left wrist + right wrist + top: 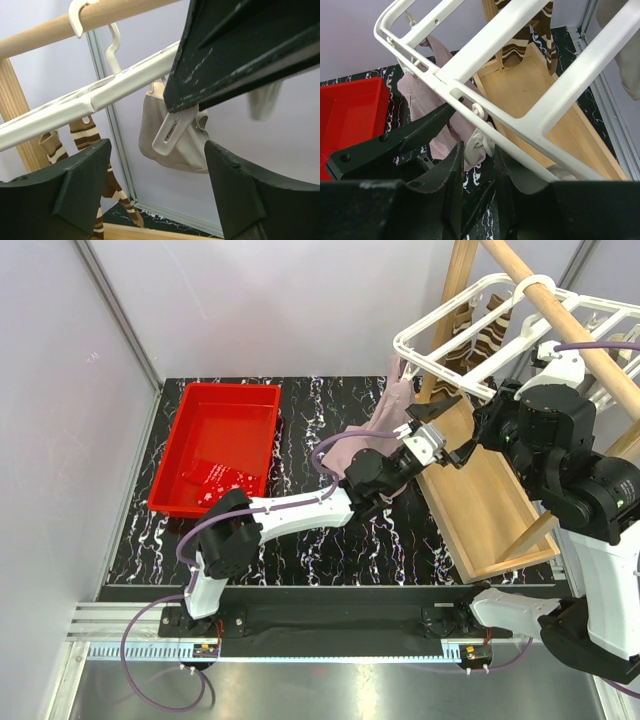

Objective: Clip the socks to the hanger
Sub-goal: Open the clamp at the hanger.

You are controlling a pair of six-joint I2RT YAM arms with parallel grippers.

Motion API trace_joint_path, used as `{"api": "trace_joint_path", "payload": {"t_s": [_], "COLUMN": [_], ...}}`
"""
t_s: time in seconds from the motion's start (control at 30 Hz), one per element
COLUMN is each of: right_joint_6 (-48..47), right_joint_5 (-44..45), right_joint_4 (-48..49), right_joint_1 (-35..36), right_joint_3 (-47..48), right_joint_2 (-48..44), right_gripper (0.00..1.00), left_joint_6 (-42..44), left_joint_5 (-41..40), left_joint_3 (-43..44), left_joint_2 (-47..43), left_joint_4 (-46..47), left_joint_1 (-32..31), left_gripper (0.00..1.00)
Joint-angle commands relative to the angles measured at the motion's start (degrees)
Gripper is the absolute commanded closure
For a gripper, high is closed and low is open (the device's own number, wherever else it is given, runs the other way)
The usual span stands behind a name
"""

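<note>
**A:** Under the near corner of the hanger [490, 42], what is the left claw [156, 145] doing?

**B:** It hangs with its fingers spread wide and nothing between them, just below an empty white clip, with a beige-grey sock [150, 142] hanging further behind.

**A:** And the right claw [477, 148]?

**B:** It is nearly closed and seems to pinch that clip from above. I judge it is squeezing the clip's mouth apart.

**A:** So the step is seating this sock?

**B:** No, the pinched clip has no sock in it yet. The fabric should sit deep in the clip before the right claw lets go, and the left one should wait underneath in case it slips.

**A:** The other socks?

**B:** A mauve-pink sock [398, 400] hangs at the hanger's left end, and a brown-and-cream striped sock [478, 337] further right.

**A:** The surroundings?

**B:** At the left, a red tub [230, 387] holds what looks like a red sock [215, 477]. It stands on a black, white-veined table [320, 430]. To the right, a wooden pole [565, 320] carries the hanger over a wooden frame [490, 510], with pale lilac walls [250, 300] behind.
</note>
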Motion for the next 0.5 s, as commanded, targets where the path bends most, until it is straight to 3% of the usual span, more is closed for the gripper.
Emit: {"api": "trace_joint_path", "payload": {"t_s": [0.0, 0.03, 0.17, 0.3, 0.4, 0.47], "right_joint_6": [-0.23, -0.06, 0.12, 0.21, 0.12, -0.06], "right_joint_5": [-1.06, -1.15, -1.41, -1.59, -1.50, -1.59], "right_joint_4": [-1.25, -1.33, -1.16, -1.69, -1.51, -1.16], "right_joint_1": [0.01, 0.01, 0.01, 0.01, 0.01, 0.01], "right_joint_3": [-0.40, -0.40, -0.05, 0.65, 0.65, 0.48], "right_joint_2": [-0.61, -0.78, -0.78, -0.78, -1.05, -1.48], "right_gripper": [1.00, 1.00, 1.00, 1.00, 1.00, 1.00], "left_joint_6": [0.55, 0.29, -1.12, -2.26, -3.14, -4.28], "left_joint_5": [1.80, 3.98, 7.76, 9.18, 9.36, 9.71], "left_joint_3": [2.98, 3.68, 6.22, 6.50, 6.41, 5.88], "left_joint_2": [-0.08, -0.17, 0.53, 0.18, -0.52, -1.14], "left_joint_4": [5.82, 5.47, 1.00, -0.42, -2.18, -2.71], "left_joint_1": [-0.23, -0.23, -0.23, -0.23, -0.23, -0.23], "left_gripper": [0.27, 0.38, 0.61, 0.76, 0.96, 1.00]}}
